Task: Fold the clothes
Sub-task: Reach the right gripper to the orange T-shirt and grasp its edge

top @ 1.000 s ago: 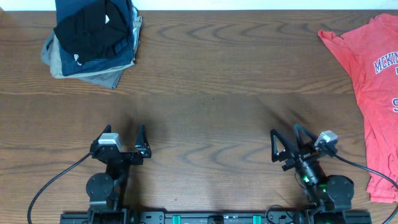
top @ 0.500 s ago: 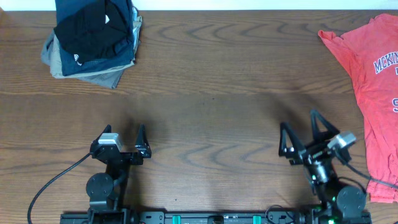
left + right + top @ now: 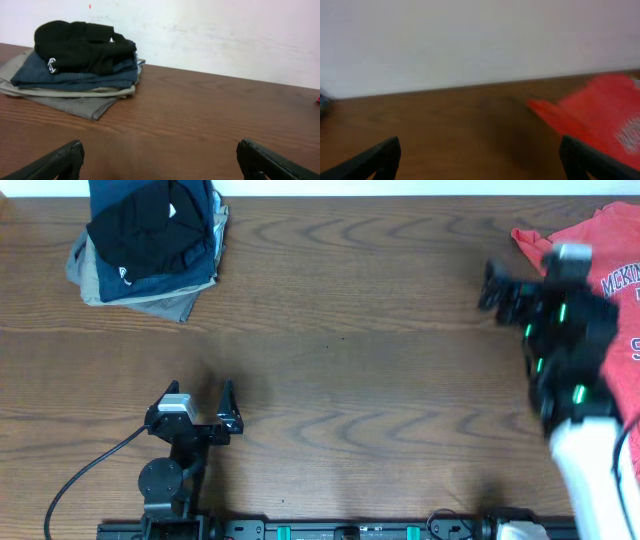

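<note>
While the right gripper (image 3: pixel 480 152), jaws spread wide and empty, hangs beside the coral T-shirt (image 3: pixel 618 228) at the tabletop's (image 3: pixel 350 330) far-right corner, left gripper (image 3: pixel 199 395) likewise gapes, empty.

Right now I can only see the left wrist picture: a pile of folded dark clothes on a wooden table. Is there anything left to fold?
Observer: Yes. A red T-shirt lies spread out, unfolded, at the far right of the table.
Operator: Is anything holding it?
Observer: No. The right claw is open near the shirt's sleeve, blurred, and has not gripped it.
Operator: And where is the claw I'm looking through?
Observer: Seen from overhead, the left claw sits near the table's front edge, well short of the pile in the back left corner.
</note>
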